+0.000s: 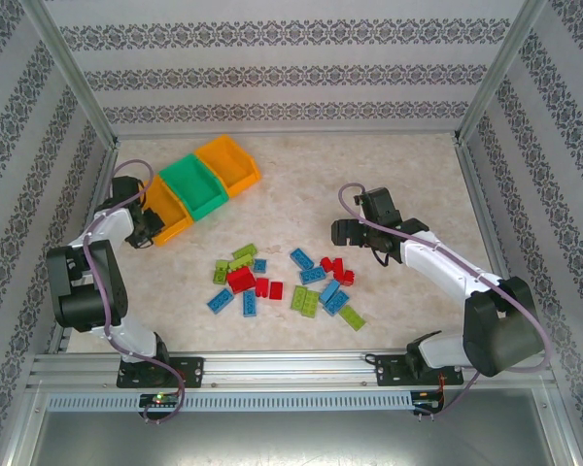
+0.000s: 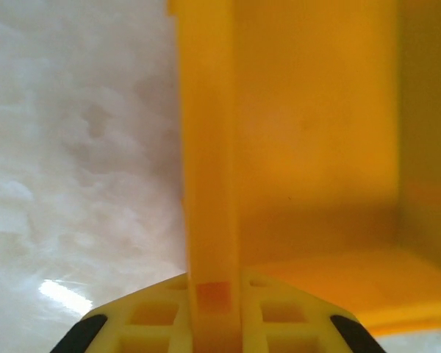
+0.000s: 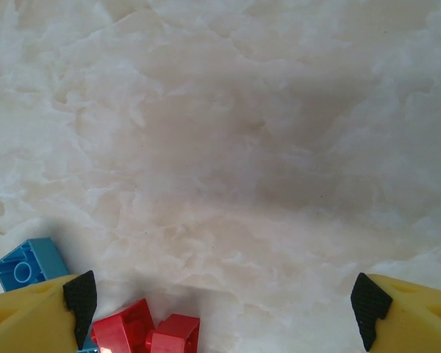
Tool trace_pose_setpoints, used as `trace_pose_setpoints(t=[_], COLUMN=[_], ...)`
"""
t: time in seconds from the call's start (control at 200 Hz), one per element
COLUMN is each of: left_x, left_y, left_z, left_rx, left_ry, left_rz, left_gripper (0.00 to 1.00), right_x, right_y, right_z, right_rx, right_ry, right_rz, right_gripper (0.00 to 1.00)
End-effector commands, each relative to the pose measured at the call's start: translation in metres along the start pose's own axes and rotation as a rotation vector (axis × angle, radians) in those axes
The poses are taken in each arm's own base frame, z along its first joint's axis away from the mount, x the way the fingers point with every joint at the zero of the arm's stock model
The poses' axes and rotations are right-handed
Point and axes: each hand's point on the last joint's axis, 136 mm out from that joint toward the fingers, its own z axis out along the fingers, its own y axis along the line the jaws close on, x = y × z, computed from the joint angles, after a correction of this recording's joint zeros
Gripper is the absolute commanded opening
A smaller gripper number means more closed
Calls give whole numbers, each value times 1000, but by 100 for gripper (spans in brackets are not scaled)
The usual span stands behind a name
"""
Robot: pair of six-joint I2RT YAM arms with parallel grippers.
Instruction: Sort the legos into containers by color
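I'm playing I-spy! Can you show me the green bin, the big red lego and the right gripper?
green bin (image 1: 198,184), top view, its bare floor.
big red lego (image 1: 240,280), top view, its studded top.
right gripper (image 3: 224,301), right wrist view, midway between its open fingertips.

1. The desk (image 1: 389,165) looks like smooth marbled laminate, cream with a soft sheen.
2. At eleven o'clock, the orange bin (image 2: 316,147) and the green bin (image 1: 196,186) are smooth, faintly glossy plastic.
3. Towards six o'clock, the legos (image 1: 241,280) are hard, shiny moulded plastic.
4. The fingers (image 3: 29,312) are matt yellow plastic, and their pads (image 3: 79,294) look black and rubbery.
5. The frame (image 1: 272,367) is dull, brushed metal.
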Motion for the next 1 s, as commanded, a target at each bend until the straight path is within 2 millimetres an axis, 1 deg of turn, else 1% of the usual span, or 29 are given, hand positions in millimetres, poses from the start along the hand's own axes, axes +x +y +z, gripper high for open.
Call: trace_pose_setpoints(t=[0.0, 0.085, 0.2, 0.305, 0.395, 0.505, 0.624, 0.724, 0.864, 0.994], left_x=[1, 12, 24, 39, 52, 67, 81, 89, 96, 97], left_y=[-39, -64, -96, -128, -148, -168, -181, -186, -192, -192], left_z=[-10, -12, -15, -15, -15, -16, -13, -9, -8, -6], left_rx=[93, 115, 147, 214, 242, 276, 287, 290, 304, 302], left_ry=[-44, -46, -49, -35, -22, -8, 5, 17, 14, 20], left_rz=[106, 198, 295, 372, 455, 537, 595, 614, 662, 675], left_gripper=[7, 4, 4, 4, 4, 4, 5, 5, 5, 6], right_x=[6, 11, 18, 23, 28, 36, 43, 44, 43, 48], right_y=[-3, -3, -4, -6, -5, -1, 13, 34, 70, 88], right_z=[-6, -7, -7, -9, -10, -9, -6, -5, -1, 12], right_rx=[25, 24, 23, 26, 20, 8, -11, -38, -80, -119], right_ry=[5, 23, 41, 52, 63, 83, 96, 84, 82, 134], right_rz=[3, 5, 12, 22, 32, 35, -11, -107, -282, -349], right_gripper=[93, 93, 93, 92, 92, 88, 86, 85, 84, 78])
